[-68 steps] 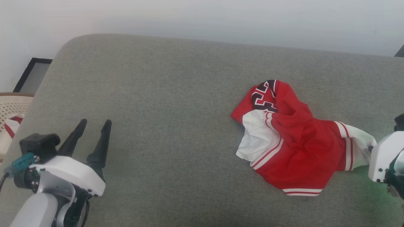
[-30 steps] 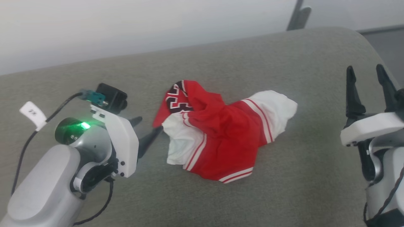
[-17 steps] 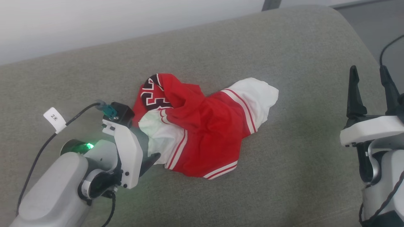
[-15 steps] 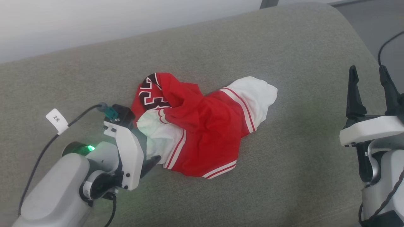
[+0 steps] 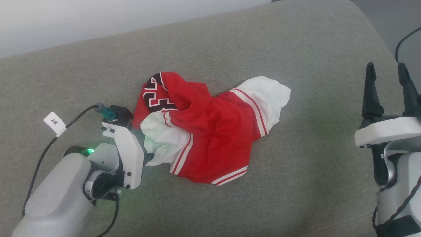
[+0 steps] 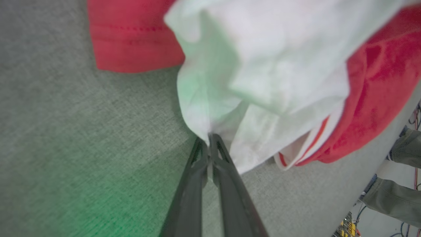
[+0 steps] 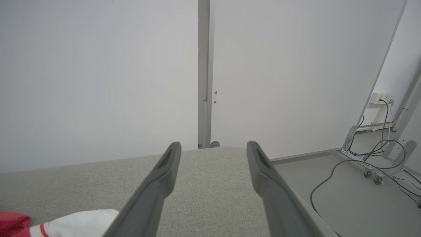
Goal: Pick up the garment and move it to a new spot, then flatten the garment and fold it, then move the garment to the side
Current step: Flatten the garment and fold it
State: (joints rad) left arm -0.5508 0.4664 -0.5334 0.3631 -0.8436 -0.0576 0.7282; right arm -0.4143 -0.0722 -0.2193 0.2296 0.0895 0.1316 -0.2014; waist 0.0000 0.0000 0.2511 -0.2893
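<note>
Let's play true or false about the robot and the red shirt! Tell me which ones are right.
1. The left gripper is pinching a white part of the garment. True.
2. The right gripper is holding the garment too. False: it is open, empty and apart from it.
3. The garment is folded neatly. False: it is a crumpled heap.
4. The garment lies on a grey table top. True.
</note>
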